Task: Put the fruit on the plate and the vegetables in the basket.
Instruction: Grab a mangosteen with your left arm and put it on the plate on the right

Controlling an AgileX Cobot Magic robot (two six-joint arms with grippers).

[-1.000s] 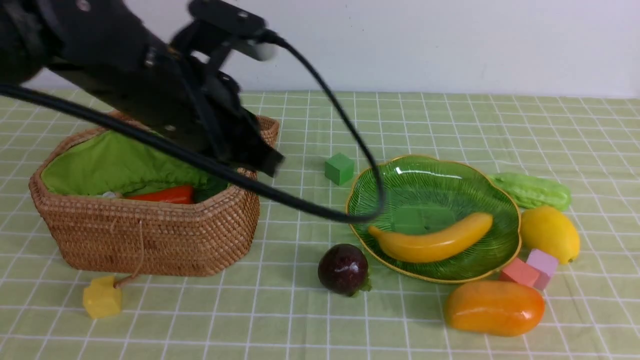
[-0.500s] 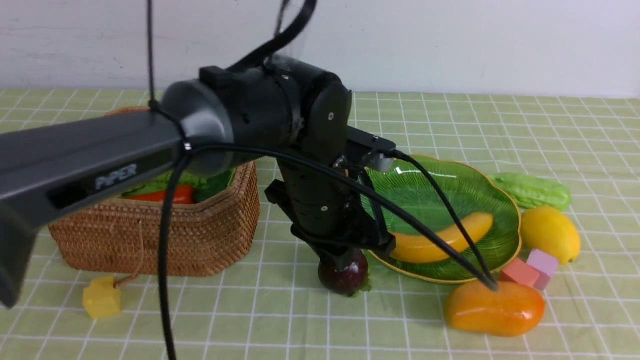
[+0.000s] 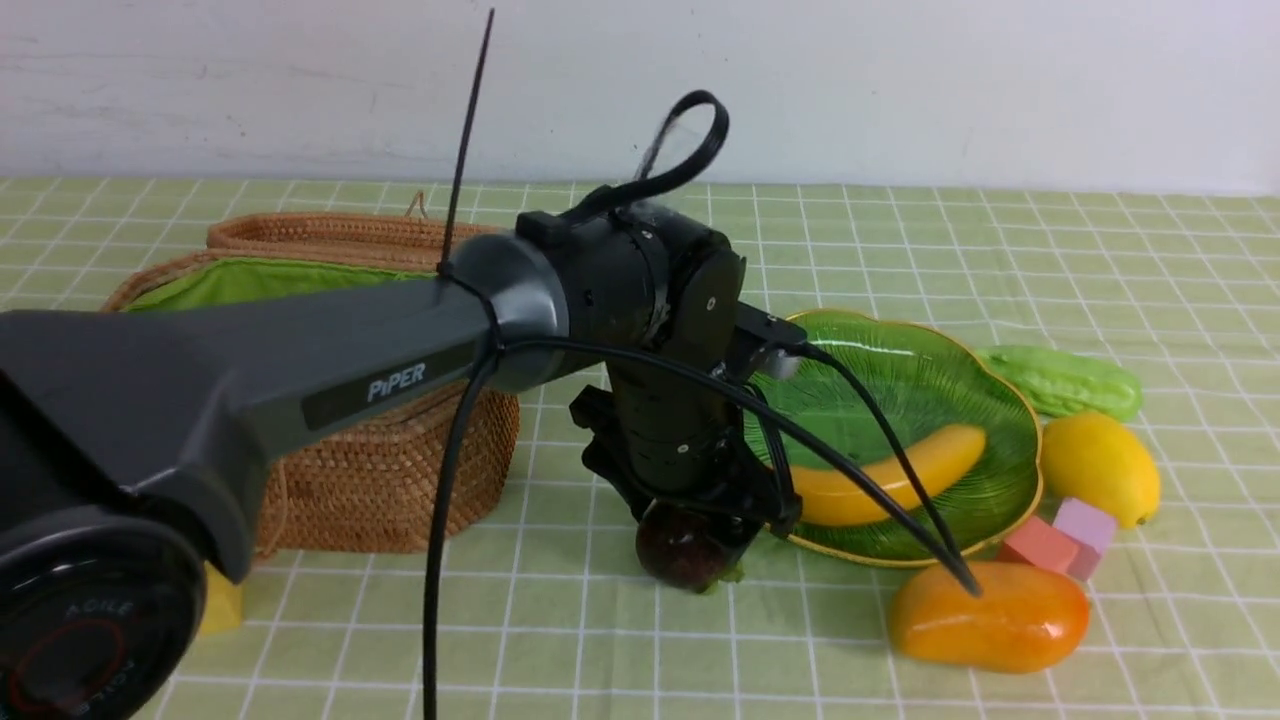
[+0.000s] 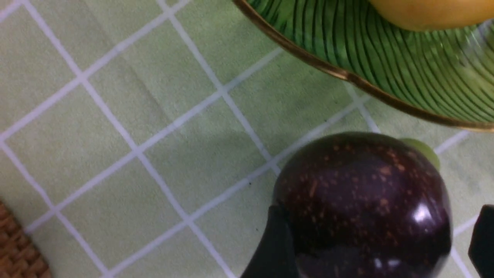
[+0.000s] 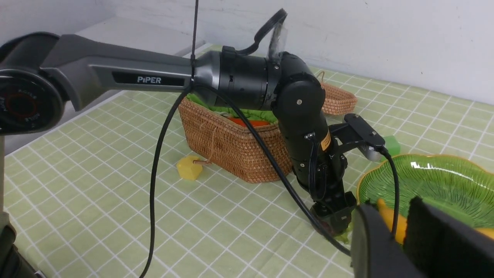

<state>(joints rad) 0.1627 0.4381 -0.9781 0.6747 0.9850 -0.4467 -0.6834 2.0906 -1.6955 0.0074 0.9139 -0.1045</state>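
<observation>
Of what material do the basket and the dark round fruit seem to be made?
The basket: probably natural wicker, matt and brown, from its visible woven strands. The dark round fruit: seemingly hard plastic, glossy, since it shows sharp white highlights; painted foam is possible.

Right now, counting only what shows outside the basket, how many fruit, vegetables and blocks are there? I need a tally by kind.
Fruit: 4 (banana, lemon, mango, round purple fruit)
Vegetables: 1 (light green gourd)
Blocks: 4 (yellow block, green block, red block, pink block)
Total: 9
</observation>
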